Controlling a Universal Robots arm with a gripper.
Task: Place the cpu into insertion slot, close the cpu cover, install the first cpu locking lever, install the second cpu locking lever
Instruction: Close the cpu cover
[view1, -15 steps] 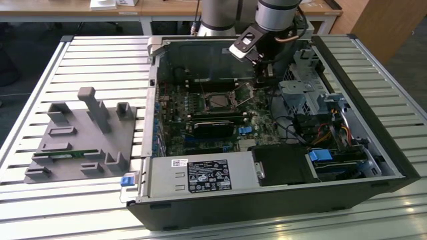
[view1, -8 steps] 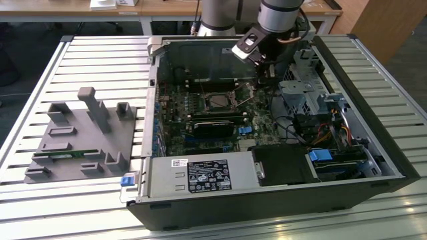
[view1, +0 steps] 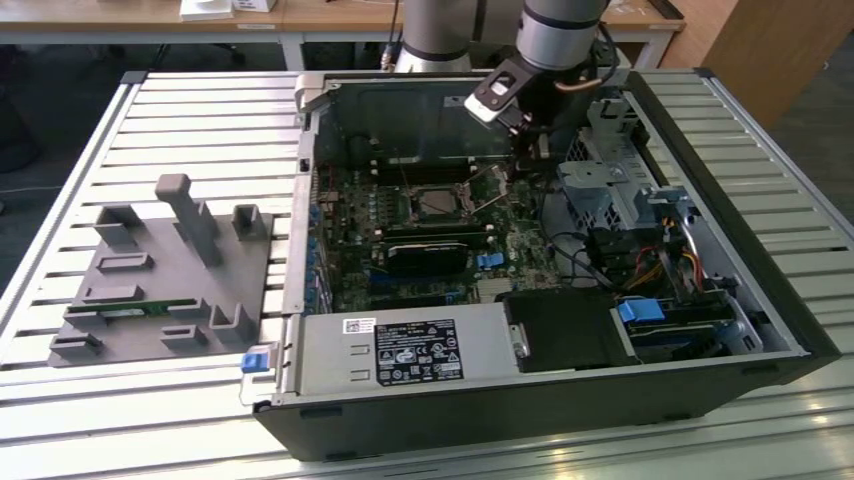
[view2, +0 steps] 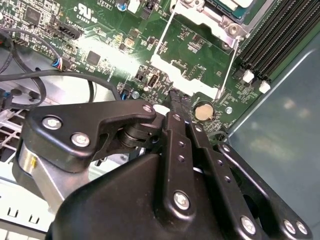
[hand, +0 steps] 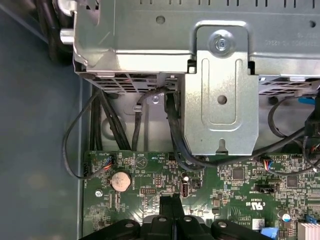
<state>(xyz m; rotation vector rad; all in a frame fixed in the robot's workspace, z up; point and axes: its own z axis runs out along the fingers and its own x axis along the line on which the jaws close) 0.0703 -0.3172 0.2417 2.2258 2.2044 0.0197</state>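
The open computer case (view1: 320, 200) lies on the slatted table, its green motherboard (view1: 400, 280) facing up. At the socket, the cpu (view1: 435, 205) shows as a dull square inside the grey cpu cover (view1: 407, 190), which looks to lie flat. Two thin wire locking levers (view2: 227, 67) (view2: 161, 32) stand raised off the board beside the socket. My gripper (view1: 539, 160) hangs over the board on the socket's exterior-view right, near the drive cage. In both wrist views its black fingers are pressed together with nothing between them, the gripper (view2: 175, 96) (hand: 172, 200) just above the board by a coin battery (hand: 120, 181).
A black card (view1: 427, 252) sits in front of the socket. The metal drive cage (hand: 220, 100) and black cables (hand: 150, 130) crowd the space beside my gripper. A grey part-holder fixture (view1: 174, 270) lies on the table at the exterior view's left.
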